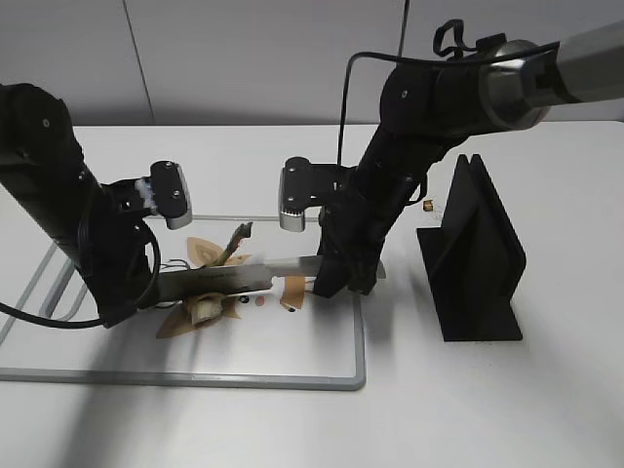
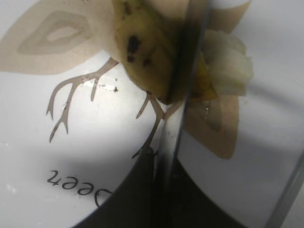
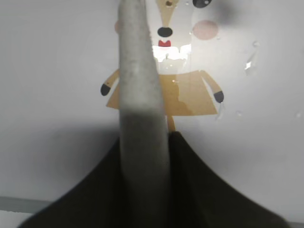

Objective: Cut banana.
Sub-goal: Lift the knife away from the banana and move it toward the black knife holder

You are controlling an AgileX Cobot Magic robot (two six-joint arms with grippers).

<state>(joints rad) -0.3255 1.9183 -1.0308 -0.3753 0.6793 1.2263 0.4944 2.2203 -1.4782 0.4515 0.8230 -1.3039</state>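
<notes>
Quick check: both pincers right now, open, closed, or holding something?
Left pincer: closed, beside the banana, not holding it.
Right pincer: closed on the knife handle.

We read one piece of text only: the word "Deer" [image 2: 78,187], printed in dark letters on the white cutting board [image 2: 28,156]. In the left wrist view it appears upside down, just below the printed antlers [image 2: 78,95] of the cartoon deer. The first letter runs partly under the dark gripper body, but we can tell that no more letters follow the last. We find no legible brand, number or label in the exterior or right wrist views.
</notes>
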